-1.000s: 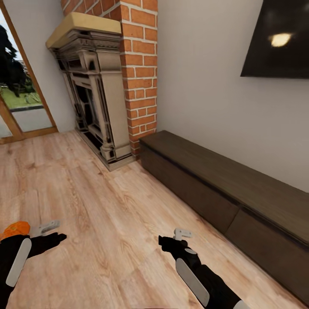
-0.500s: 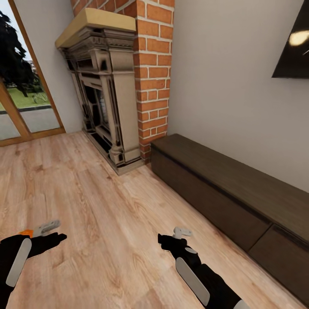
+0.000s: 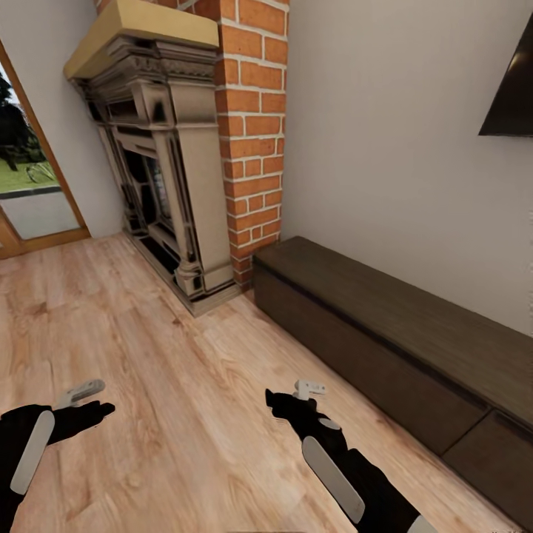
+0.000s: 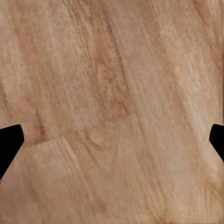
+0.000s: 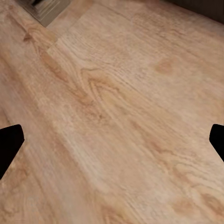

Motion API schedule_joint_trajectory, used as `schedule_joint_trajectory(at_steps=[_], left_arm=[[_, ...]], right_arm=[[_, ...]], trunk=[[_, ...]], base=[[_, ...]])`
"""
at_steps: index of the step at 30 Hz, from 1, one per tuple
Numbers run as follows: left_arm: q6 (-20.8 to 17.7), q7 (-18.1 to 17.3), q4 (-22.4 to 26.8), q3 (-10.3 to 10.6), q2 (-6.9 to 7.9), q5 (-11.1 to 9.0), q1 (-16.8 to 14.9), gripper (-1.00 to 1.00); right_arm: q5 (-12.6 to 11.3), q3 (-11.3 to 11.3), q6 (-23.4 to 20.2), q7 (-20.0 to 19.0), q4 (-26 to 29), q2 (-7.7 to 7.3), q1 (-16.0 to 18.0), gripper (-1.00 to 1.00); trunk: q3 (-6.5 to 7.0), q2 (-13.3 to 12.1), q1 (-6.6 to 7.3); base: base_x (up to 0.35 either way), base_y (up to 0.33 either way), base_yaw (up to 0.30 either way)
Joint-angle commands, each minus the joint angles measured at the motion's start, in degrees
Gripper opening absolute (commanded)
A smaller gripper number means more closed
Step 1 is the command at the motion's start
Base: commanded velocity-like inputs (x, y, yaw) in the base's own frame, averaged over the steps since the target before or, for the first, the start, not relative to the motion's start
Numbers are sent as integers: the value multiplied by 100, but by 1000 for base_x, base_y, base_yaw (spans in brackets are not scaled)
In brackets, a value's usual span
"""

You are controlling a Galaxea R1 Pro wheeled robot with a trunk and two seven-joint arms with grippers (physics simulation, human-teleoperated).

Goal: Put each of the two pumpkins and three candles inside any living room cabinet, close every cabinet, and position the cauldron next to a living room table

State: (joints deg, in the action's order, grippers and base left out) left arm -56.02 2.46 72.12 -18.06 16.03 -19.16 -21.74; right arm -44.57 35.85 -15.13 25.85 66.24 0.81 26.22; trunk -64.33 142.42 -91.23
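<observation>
Long low dark-brown wood cabinet (image 3: 385, 337) stands against the pale wall at the head view's right, drawer fronts flush and shut; its near end is cut off by the frame edge. Its far end sits just beside the red brick chimney column (image 3: 252, 133) and ornate beige-and-black fireplace (image 3: 159, 170). Light wood plank floor (image 3: 170, 370) spreads in front. Left gripper (image 3: 89, 400) and right gripper (image 3: 296, 400) hang low over the floor, well apart, both empty. Both wrist views show black fingertips (image 4: 9, 144) (image 5: 9, 144) at opposite frame edges, jaws wide apart over bare planks. Dark wall-mounted screen (image 3: 514, 89) partly cropped. Glazed door (image 3: 29, 185) at far left.
</observation>
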Motion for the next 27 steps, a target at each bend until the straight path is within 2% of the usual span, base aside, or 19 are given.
schedule_joint_trajectory(at_steps=[1,5,8,21,27], left_arm=[[-23,26,5,-5,-1,-40,-2,100],[-23,26,8,-5,-1,-35,-1,100],[-23,26,8,-5,1,-35,-4,100],[-23,26,11,-3,-1,-22,-1,100],[-23,31,10,32,-10,-10,2,100]], right_arm=[[-31,4,-16,-86,17,-1,6,100],[-27,-21,0,-741,-16,-3,6,100],[-48,-31,7,-985,-34,-4,3,100],[-61,-39,26,-1097,-151,1,5,100],[-61,-43,35,-1099,-234,-5,4,100]], trunk=[[-5,2,-1],[-5,2,-1],[-5,2,-1],[-5,2,-1],[-5,2,-1]], base=[[198,234,-274],[122,259,-278],[30,281,-280],[23,316,-281],[145,164,-281]])
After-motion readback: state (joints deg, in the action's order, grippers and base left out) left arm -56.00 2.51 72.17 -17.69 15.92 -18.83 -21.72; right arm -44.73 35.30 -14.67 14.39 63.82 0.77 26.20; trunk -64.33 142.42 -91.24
